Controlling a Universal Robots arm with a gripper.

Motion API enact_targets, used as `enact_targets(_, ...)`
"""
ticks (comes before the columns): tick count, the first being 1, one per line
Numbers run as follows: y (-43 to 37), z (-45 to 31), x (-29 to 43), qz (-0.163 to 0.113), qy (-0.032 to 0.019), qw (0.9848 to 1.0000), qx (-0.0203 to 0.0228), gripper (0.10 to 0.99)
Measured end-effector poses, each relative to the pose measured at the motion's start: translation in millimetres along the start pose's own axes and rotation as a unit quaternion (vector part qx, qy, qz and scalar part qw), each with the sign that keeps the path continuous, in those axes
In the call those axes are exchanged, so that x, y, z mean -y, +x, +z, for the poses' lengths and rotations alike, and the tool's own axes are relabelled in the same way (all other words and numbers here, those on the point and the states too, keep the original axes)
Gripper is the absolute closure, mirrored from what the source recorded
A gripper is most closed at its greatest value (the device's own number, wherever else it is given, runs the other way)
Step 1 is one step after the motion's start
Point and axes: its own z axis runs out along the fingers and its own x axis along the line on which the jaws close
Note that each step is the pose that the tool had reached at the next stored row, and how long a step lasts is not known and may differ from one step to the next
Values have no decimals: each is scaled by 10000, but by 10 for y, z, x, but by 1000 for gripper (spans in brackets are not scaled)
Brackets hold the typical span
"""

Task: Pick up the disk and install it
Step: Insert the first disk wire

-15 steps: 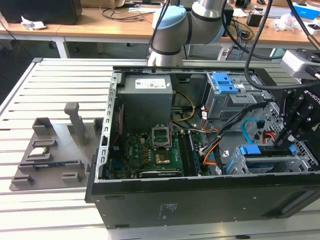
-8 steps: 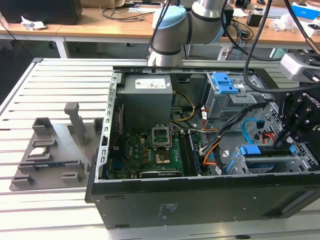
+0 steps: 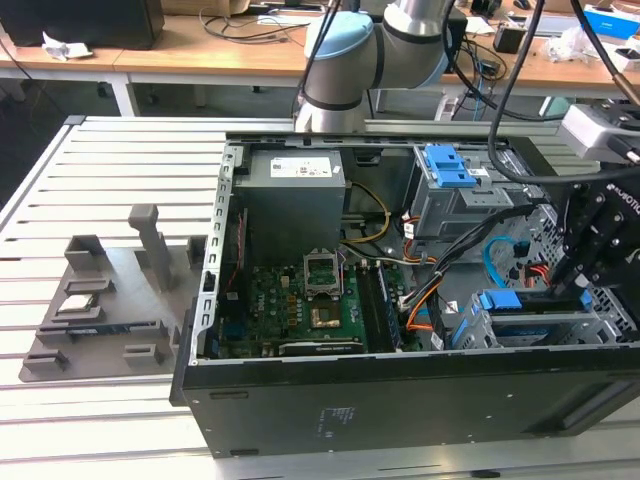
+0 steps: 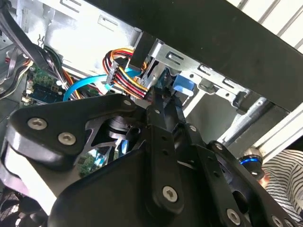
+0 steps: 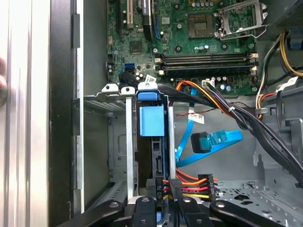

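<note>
In the exterior view, an open computer case lies on its side on a slatted metal table. The arm reaches over the case's far edge, and the black gripper hangs at the case's corner on the exterior view's right, above a grey drive cage. The disk, a thin body edged by a blue bracket, stands on edge in that cage, right below the fingertips. A second grey bay with a blue latch sits further back, the green motherboard lies in the case's middle, and a grey fixture rests on the table beyond the case's other side.

In the second wrist view, the black gripper points into the cage, its fingers drawn together around the disk's blue edge; a bundle of coloured wires runs just beside it.

In the first wrist view, the disk sits upright between the cage's metal rails, with its far end close to the motherboard. The gripper clamps the near end. A blue cable lies beside the cage.
</note>
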Motion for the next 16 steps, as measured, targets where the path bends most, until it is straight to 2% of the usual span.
enact_targets(2, -14, -132, -13, 0, 0, 10000, -2, 835)
enact_targets(3, -18, -164, -16, 0, 0, 10000, -5, 851)
enact_targets(4, -23, -233, -22, 1, 0, 10000, -6, 851)
enact_targets(6, -25, -340, -32, 1, 0, 10000, -10, 980)
enact_targets(9, -16, -452, -42, 1, 0, 10000, -9, 980)
enact_targets(16, -15, -463, -43, 1, 0, 10000, -9, 980)
